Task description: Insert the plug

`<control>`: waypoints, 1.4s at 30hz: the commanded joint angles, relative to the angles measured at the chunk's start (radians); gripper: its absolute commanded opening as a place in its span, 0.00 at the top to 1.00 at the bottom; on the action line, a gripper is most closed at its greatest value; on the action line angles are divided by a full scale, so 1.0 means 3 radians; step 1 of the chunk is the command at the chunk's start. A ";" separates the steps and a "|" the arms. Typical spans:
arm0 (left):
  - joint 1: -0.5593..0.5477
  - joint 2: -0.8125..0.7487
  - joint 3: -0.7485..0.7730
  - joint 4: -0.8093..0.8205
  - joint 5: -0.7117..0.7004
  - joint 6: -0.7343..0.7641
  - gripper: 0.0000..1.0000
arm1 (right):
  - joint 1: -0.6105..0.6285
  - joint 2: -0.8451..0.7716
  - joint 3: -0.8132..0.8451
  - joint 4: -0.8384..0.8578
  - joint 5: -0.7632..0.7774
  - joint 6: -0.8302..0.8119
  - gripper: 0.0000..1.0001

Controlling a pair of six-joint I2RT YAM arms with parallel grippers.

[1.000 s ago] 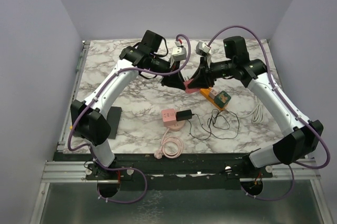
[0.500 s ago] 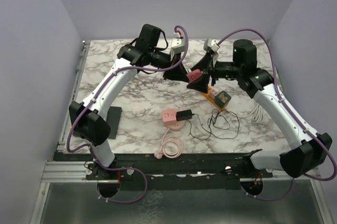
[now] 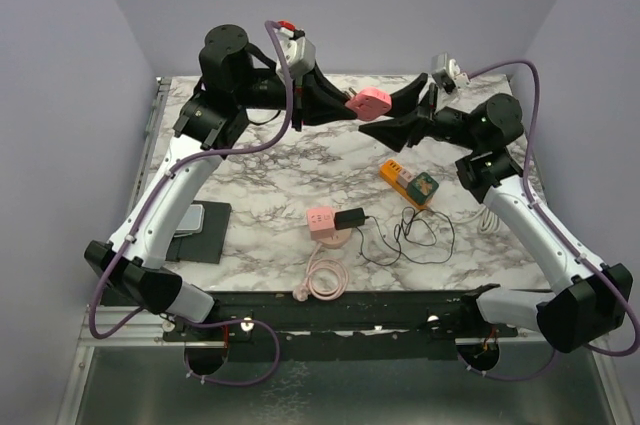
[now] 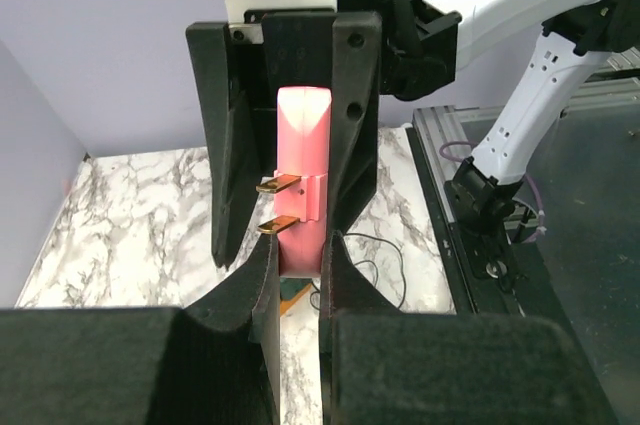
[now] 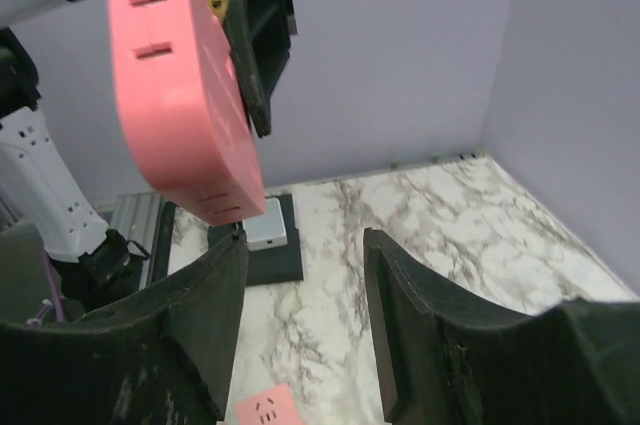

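Top external view: the left gripper (image 3: 345, 105) is clamped tight on the pink plug (image 3: 368, 101), held in the air over the table's (image 3: 250, 185) 12 o'clock side. At the plug's 3 o'clock the right gripper (image 3: 388, 115) stands open, holding nothing, just beside it

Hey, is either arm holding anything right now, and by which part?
Left gripper clamps the pink plug by one end of its body, prongs clear; right gripper holds nothing.

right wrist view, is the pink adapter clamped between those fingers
No, the pink adapter is up at the left, while the right gripper has its fingers apart with only the marble table and things lying on it between them.
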 commanded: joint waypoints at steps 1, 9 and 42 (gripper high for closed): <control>0.0001 -0.0092 -0.0233 0.0556 -0.0025 -0.0436 1.00 | -0.0025 0.0039 -0.0120 0.1437 -0.0239 0.0966 0.44; 0.0072 -0.0283 -0.0861 0.2293 -0.0367 -0.1691 1.00 | -0.0028 0.0100 -0.0065 0.1922 -0.0318 0.1300 0.32; -0.0099 -0.0220 -0.1203 0.2399 -0.0693 -0.1688 1.00 | 0.0019 0.0805 0.0096 0.3248 0.0300 0.2373 0.55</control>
